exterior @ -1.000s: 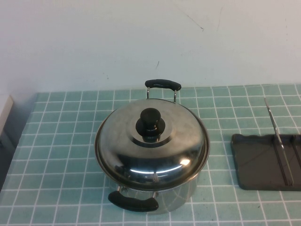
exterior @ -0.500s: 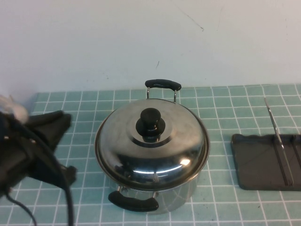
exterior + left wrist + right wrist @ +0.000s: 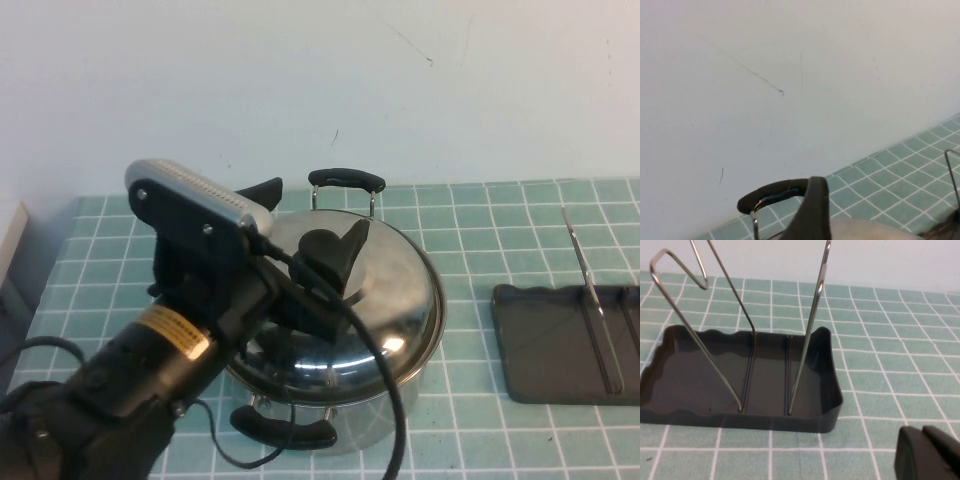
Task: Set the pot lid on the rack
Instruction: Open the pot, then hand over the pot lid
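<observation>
The pot lid [image 3: 400, 290] is shiny, domed steel with a black knob [image 3: 318, 250], and it sits on the steel pot [image 3: 385, 415] in the middle of the table. My left gripper [image 3: 315, 212] is open over the lid, with one finger [image 3: 262, 192] left of the knob and the other [image 3: 355, 238] right of it. In the left wrist view one finger [image 3: 812, 212] shows beside the pot's far handle [image 3: 771, 192]. The rack [image 3: 560, 345] is a dark grey tray with wire dividers [image 3: 590, 290] at the right edge. It fills the right wrist view [image 3: 740, 375], where my right gripper [image 3: 922, 435] is shut beside it.
The pot has black handles at the front [image 3: 285, 430] and the back [image 3: 345, 180]. The table is green tile [image 3: 500, 220] with a white wall [image 3: 450, 90] behind it. The left arm's cable [image 3: 385, 400] hangs across the lid's front.
My left arm has swung in from the left edge, and its open gripper is now over the lid's knob. The lid, pot and rack have not moved.
</observation>
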{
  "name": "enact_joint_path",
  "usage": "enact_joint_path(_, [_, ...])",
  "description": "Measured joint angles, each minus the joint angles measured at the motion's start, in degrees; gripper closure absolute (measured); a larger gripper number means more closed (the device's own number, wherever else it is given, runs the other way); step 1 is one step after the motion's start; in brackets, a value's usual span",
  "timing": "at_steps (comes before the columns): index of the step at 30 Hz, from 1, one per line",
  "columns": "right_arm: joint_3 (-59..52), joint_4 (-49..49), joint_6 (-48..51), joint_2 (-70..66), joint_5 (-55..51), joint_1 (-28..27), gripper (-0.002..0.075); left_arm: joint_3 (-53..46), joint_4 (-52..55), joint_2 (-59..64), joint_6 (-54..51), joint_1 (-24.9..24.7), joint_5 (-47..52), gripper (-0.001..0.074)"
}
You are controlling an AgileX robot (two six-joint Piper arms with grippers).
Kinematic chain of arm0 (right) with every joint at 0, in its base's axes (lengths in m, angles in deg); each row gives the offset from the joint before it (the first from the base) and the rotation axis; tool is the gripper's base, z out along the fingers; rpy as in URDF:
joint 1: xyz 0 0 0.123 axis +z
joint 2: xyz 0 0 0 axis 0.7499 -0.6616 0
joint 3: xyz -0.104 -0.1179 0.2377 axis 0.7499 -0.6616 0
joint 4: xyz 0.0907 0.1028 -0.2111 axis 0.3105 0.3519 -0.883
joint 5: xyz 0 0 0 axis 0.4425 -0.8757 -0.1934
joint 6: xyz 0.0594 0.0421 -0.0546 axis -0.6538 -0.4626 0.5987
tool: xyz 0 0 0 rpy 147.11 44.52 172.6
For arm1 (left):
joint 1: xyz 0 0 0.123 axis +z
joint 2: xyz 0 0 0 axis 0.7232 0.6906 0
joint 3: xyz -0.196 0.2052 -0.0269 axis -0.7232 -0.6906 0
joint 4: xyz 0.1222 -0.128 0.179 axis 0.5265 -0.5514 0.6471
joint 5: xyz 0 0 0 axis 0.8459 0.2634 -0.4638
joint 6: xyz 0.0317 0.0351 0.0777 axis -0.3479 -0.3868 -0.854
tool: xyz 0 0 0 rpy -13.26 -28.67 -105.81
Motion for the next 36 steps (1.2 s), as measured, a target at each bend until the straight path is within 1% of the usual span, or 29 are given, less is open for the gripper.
enact_joint_path(7, [0.00,0.00,0.00,0.00,0.00,0.00,0.0727,0.54,-4.19,9.08,0.42,-0.12,-8.18,0.0085])
enact_joint_path(15, [0.00,0.00,0.00,0.00,0.00,0.00,0.0727,1.60,-4.42,16.11,4.15,-0.12,-12.18,0.0092])
enact_joint_path(17, [0.00,0.00,0.00,0.00,0.00,0.00,0.0727,1.83,-4.42,17.25,5.05,-0.12,-12.70,0.0131])
enact_joint_path(18, [0.00,0.00,0.00,0.00,0.00,0.00,0.0727,1.83,-4.42,17.57,5.83,-0.12,-12.70,0.0167])
enact_joint_path(22, [0.00,0.00,0.00,0.00,0.00,0.00,0.0727,2.04,-4.42,18.05,9.01,-0.12,-12.59,0.0386])
enact_joint_path(23, [0.00,0.00,0.00,0.00,0.00,0.00,0.0727,2.04,-4.42,18.05,9.40,-0.12,-12.59,0.0417])
enact_joint_path(29, [0.00,0.00,0.00,0.00,0.00,0.00,0.0727,2.04,-4.42,17.82,10.09,-0.12,-13.98,0.0416])
enact_joint_path(32, [0.00,0.00,0.00,0.00,0.00,0.00,0.0727,2.04,-3.96,15.11,10.09,-0.12,-14.91,0.0416])
enact_joint_path(34, [0.00,0.00,0.00,0.00,0.00,0.00,0.0727,2.04,-2.13,11.25,12.59,-0.12,-15.45,0.0416])
enact_joint_path(36, [0.00,0.31,-0.51,0.00,0.00,0.00,0.0727,2.04,0.55,6.97,18.86,-0.12,-15.33,0.0417])
